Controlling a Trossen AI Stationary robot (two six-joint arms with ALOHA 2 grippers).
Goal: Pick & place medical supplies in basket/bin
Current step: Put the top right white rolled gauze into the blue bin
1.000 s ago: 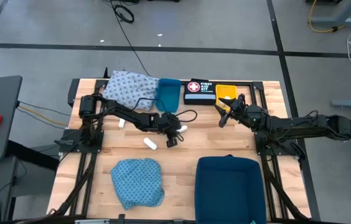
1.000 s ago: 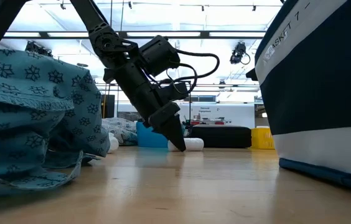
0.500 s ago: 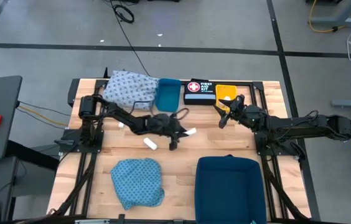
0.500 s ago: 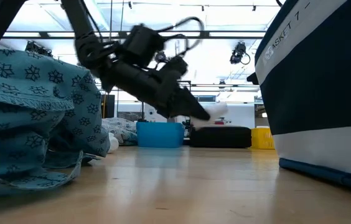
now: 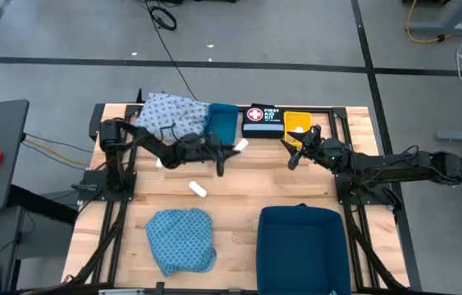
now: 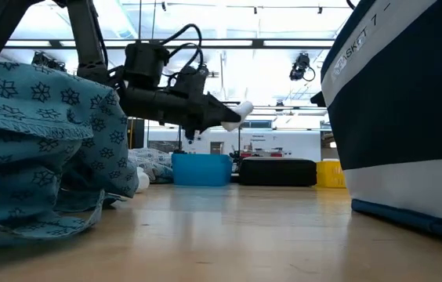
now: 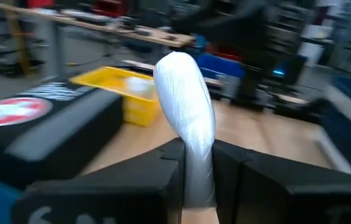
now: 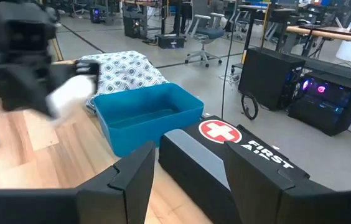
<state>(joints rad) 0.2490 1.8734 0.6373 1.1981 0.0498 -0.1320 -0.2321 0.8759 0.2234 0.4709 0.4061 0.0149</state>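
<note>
My left gripper [image 5: 229, 148] is shut on a white cylindrical roll [image 7: 185, 106], held in the air beside the blue bin [image 5: 221, 123] at the far side. A second roll [image 5: 197, 189] lies on its side on the wood. The whitish-blue cloth [image 5: 169, 115] lies heaped at the far left, against the blue bin. The teal cloth [image 5: 180, 238] lies bunched on the table near the front. The dark blue basket [image 5: 301, 244] stands at the near right. My right gripper [image 5: 300, 152] waits open, in front of the yellow bin [image 5: 296, 123]. My left gripper pinches the white roll by its lower end [image 7: 195, 180] between the two fingers [image 7: 163, 171]. The fingers lie about level and point toward the table's right. The roll is lifted clear of the table; its free end [image 6: 244, 111] sticks out past the fingertips, tilted slightly upward.
The black box with the red-and-white cross [image 5: 262, 120] sits at the far edge between the blue bin and the yellow bin. Another small white piece [image 5: 159, 162] lies under the left arm. Bare wood shows in the table's middle.
My left gripper has lifted the white roll clear of the table and carried it toward the far edge, up beside the blue bin. It has tipped from pointing steeply down to about level. The other roll has stayed where it was.
</note>
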